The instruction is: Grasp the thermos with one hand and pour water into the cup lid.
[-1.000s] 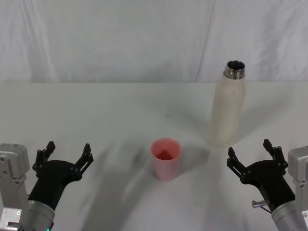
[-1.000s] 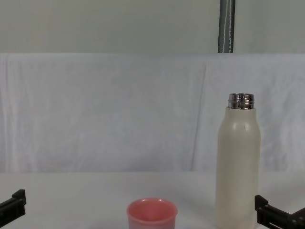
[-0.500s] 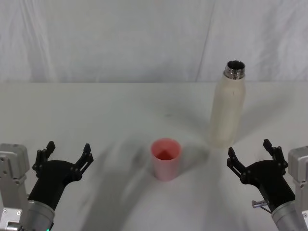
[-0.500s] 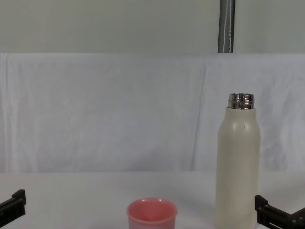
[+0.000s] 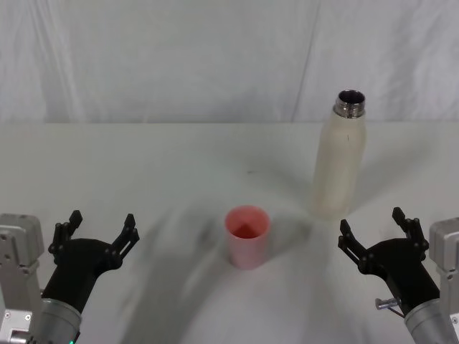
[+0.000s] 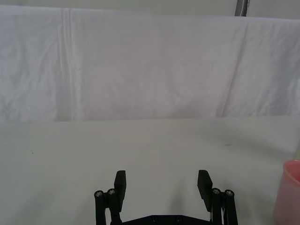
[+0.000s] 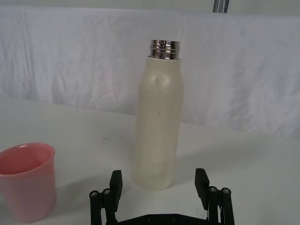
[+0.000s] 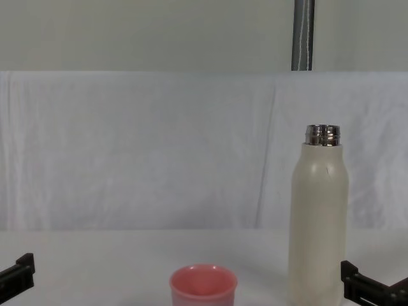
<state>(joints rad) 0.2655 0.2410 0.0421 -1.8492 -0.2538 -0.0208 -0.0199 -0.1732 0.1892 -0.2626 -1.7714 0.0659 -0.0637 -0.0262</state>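
Observation:
The cream-white thermos (image 5: 340, 161) stands upright with its steel neck uncapped, right of centre on the table (image 5: 172, 165); it also rises in the chest view (image 8: 319, 223) and the right wrist view (image 7: 158, 124). The pink cup lid (image 5: 247, 236) sits upright near the table's middle (image 8: 203, 285) (image 7: 27, 180), its edge showing in the left wrist view (image 6: 289, 190). My right gripper (image 5: 375, 231) is open, just in front of the thermos (image 7: 159, 183). My left gripper (image 5: 99, 226) is open at the near left, apart from both (image 6: 161, 180). No water shows.
A white cloth backdrop (image 5: 179, 57) hangs behind the table. A metal pole (image 8: 303, 35) stands behind the cloth at the upper right of the chest view. Bare tabletop lies between the cup lid and each gripper.

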